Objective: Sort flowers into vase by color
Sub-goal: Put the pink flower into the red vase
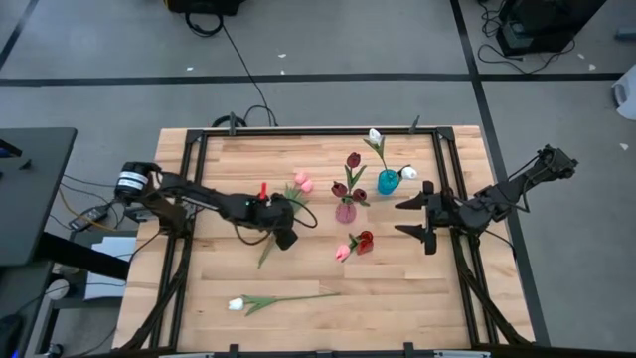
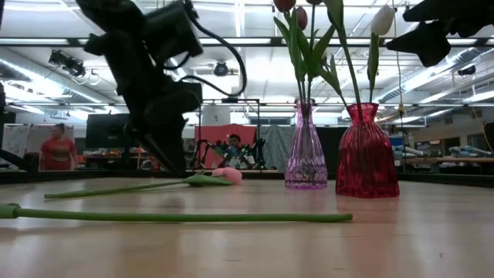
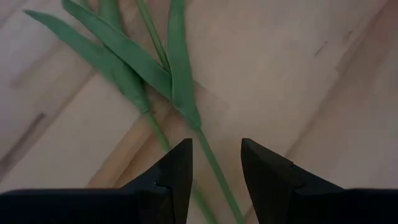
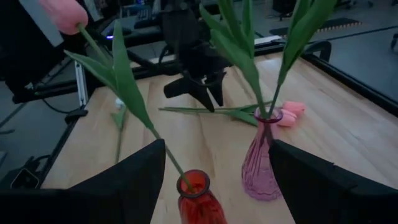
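Two pink tulips lie flat on the table, heads [image 1: 301, 182] toward the far side and stems [image 3: 211, 168] running under my left gripper [image 1: 285, 235]. That gripper [image 3: 216, 146] is open and points down, one stem passing between its fingers and the other just outside them. A white tulip [image 1: 236, 303] lies near the table's near edge. The purple vase [image 1: 345, 211] holds maroon tulips, the teal vase [image 1: 388, 182] white ones, and the red vase [image 1: 365, 242] a pink one [image 1: 343, 253]. My right gripper [image 1: 399, 219] hovers open, right of the vases.
The three vases stand close together at the table's middle, the red [image 2: 367, 154] and purple [image 2: 306, 154] ones side by side in the low view. The white tulip's long stem [image 2: 177, 217] lies across the near part. Black frame rails [image 1: 189, 179] border the table. People show in the room behind.
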Robot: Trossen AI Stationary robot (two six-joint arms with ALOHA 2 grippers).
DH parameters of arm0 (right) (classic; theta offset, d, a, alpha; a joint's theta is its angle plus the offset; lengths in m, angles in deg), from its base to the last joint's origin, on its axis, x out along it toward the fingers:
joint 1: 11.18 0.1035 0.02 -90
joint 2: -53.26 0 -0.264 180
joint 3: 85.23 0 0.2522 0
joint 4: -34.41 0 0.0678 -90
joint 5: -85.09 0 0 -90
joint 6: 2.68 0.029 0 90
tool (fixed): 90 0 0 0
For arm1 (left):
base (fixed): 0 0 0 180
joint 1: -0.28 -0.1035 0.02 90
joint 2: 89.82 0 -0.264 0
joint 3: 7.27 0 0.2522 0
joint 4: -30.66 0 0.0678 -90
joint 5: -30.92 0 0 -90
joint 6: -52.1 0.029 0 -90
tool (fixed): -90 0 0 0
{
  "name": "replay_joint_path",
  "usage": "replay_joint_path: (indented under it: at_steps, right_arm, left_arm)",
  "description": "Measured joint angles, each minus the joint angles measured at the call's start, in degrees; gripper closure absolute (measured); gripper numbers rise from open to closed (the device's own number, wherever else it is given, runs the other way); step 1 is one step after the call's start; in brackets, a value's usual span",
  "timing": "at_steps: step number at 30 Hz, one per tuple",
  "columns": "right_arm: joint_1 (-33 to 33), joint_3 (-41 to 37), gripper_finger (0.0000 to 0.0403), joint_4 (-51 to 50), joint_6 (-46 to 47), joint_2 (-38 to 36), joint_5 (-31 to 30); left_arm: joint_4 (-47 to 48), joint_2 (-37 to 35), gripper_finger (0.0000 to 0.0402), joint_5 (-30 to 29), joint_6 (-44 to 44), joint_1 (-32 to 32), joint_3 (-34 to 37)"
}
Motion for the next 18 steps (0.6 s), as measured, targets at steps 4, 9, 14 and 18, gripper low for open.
replay_joint_path:
  at_steps: [4, 9, 14, 18]
  right_arm:
    - [0.0, 0.0, 0.0105, -0.04, 0.14, 0.27, 0.46]
    - [0.0, 0.0, 0.0105, -0.09, 0.09, 0.86, 1.5]
    - [-0.01, 0.0, 0.0105, -0.13, 0.17, 1.88, 1.52]
    - [-0.02, 0.0, 0.0105, 0.07, 1.57, 3.04, 1.52]
  left_arm:
    - [-0.82, 2.62, 0.0259, 1.81, 1.12, -1.23, -1.43]
    - [-0.6, 6.37, 0.0267, 3.41, 2.85, -2.13, -2.6]
    - [-0.61, 7.95, 0.0325, 2.58, 5.72, -2.17, -3.43]
    - [-0.41, 6.5, 0.0391, 1.42, 6.58, -2.1, -3.23]
